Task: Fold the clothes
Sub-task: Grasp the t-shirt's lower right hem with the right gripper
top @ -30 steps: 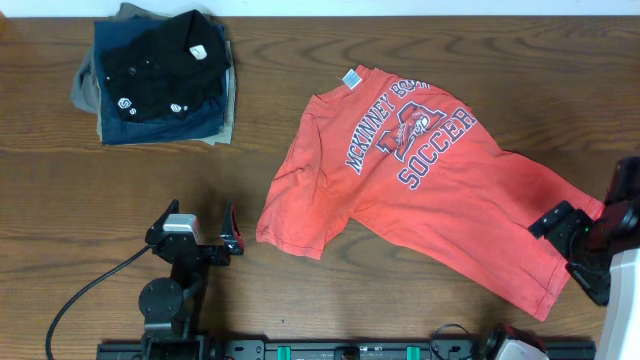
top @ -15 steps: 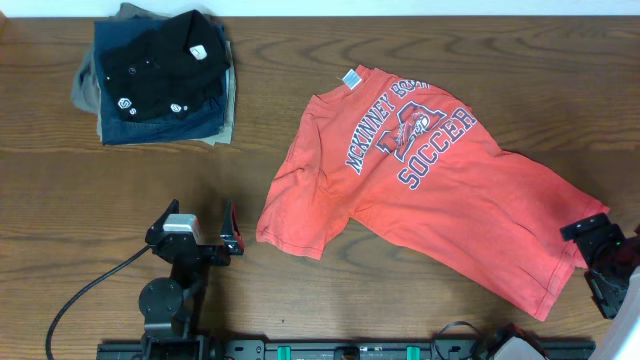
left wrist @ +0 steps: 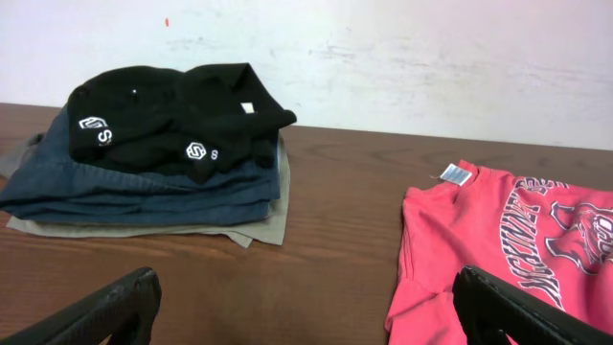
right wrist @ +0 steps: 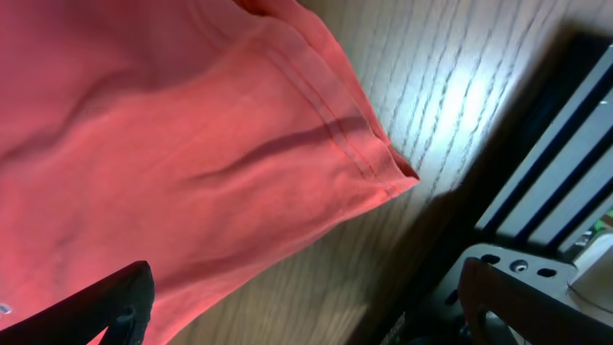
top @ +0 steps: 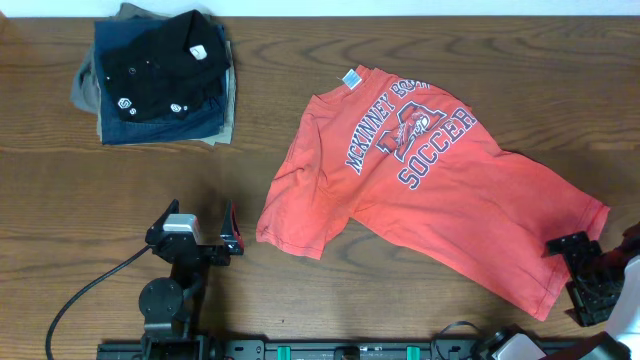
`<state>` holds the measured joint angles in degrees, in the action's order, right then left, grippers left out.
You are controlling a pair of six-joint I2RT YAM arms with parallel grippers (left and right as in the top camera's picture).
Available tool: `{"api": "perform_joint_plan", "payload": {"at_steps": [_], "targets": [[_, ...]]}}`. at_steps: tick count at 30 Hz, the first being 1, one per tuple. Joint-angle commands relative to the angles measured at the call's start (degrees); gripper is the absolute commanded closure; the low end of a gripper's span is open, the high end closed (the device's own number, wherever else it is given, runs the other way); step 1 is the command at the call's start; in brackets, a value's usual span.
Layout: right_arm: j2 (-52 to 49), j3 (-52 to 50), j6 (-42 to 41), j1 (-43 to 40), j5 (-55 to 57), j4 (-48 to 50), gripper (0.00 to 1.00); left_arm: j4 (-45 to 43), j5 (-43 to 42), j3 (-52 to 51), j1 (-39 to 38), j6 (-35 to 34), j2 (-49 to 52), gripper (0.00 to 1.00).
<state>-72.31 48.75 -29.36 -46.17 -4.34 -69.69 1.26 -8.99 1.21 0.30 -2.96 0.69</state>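
The T-shirt (top: 420, 190) is judged soft, light and limp, best pinched at the hem corner (right wrist: 400, 174). The right hand (top: 583, 275), just beside that corner, and the left hand (top: 196, 226) are both seen spread apart, empty.

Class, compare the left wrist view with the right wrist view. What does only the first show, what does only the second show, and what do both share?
Only the left wrist view: the black shirt topping a folded pile, a pale wall, and the collar tag and lettering of the red-orange T-shirt. Only the right wrist view: the T-shirt's hemmed corner and a dark rail past the edge of the table. Both: the T-shirt on the wooden table, framed by that arm's open gripper, the left gripper or the right gripper.
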Motion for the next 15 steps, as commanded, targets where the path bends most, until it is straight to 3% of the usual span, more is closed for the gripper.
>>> {"api": "perform_joint_plan", "payload": {"at_steps": [1, 6, 15], "targets": [[-0.04, -1.84, -2.1, -0.74, 0.07, 1.42, 0.01, 1.92, -0.79, -0.98, -0.11, 0.2, -0.35, 0.02], [-0.04, -5.25, -6.67, -1.92, 2.78, 5.29, 0.01, 1.92, -0.79, -0.98, -0.11, 0.2, -0.35, 0.02], [-0.09, -10.86, -6.62, -4.17, 4.44, 12.02, 0.01, 1.92, -0.79, -0.98, -0.11, 0.17, -0.35, 0.02]]}}
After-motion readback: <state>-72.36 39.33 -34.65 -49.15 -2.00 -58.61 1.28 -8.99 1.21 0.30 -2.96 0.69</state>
